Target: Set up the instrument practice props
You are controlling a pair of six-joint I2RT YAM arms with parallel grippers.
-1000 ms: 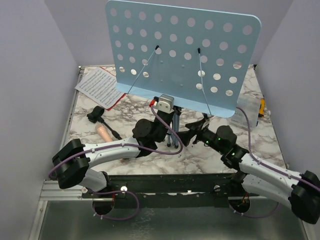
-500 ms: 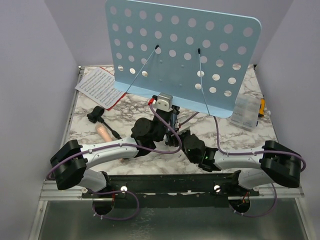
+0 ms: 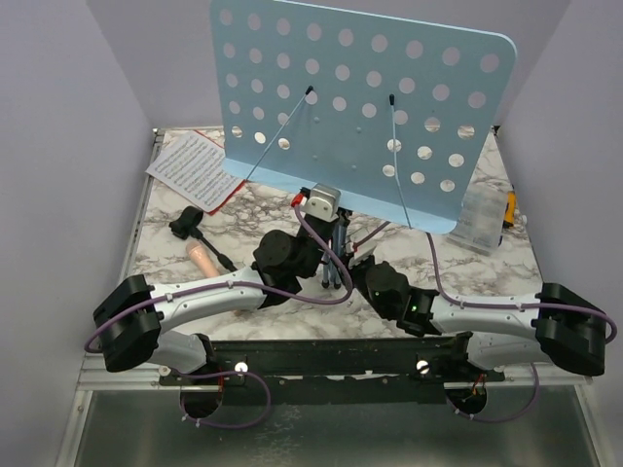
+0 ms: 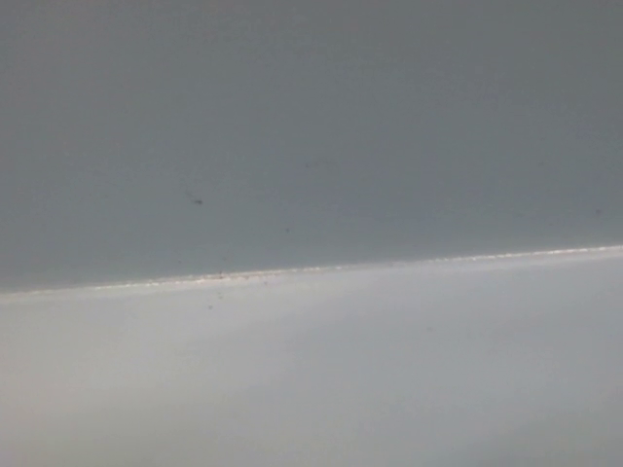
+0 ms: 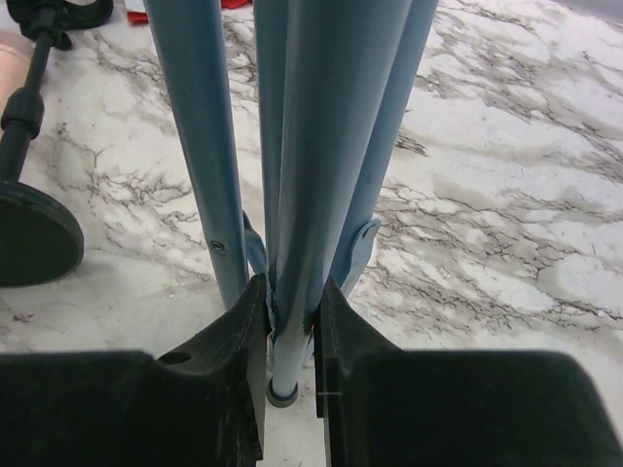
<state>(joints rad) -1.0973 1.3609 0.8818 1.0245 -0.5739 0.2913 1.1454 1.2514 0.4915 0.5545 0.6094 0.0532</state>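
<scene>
– Jaws first: what have the right jaws got?
– They are pinched narrow on one tripod leg [image 5: 321, 146] of the music stand [image 3: 360, 107], low down, just above its rubber foot [image 5: 283, 394]. The black fingers [image 5: 243, 331] press it from both sides.
– And the left jaws?
– Cannot tell. The left arm [image 3: 209, 292] reaches in under the stand's blue desk [image 3: 419, 58], but its own camera shows only a blank blue-grey surface.
– So the step is spreading the legs?
– I judge so. The legs hang bunched together; whether their feet touch the table [image 3: 487, 282] I cannot tell. Draw the held leg outward slowly while the other arm steadies the stand. That wide perforated desk looks top-heavy, and a jerk could tip it.
– Anything in the way?
– The round black base [image 5: 34, 238] of the microphone's stand lies just left of the legs. The microphone [image 3: 201, 256] lies on the table farther left, and the sheet music [image 3: 193, 167] rests on the red sheet [image 3: 229, 199] at the far left.
– Containers?
– One small clear box [image 3: 480, 222], beside the desk's lower right corner. I cannot make out its contents. Something yellow [image 3: 509, 206] shows at its right side, inside or beside I cannot tell.
</scene>
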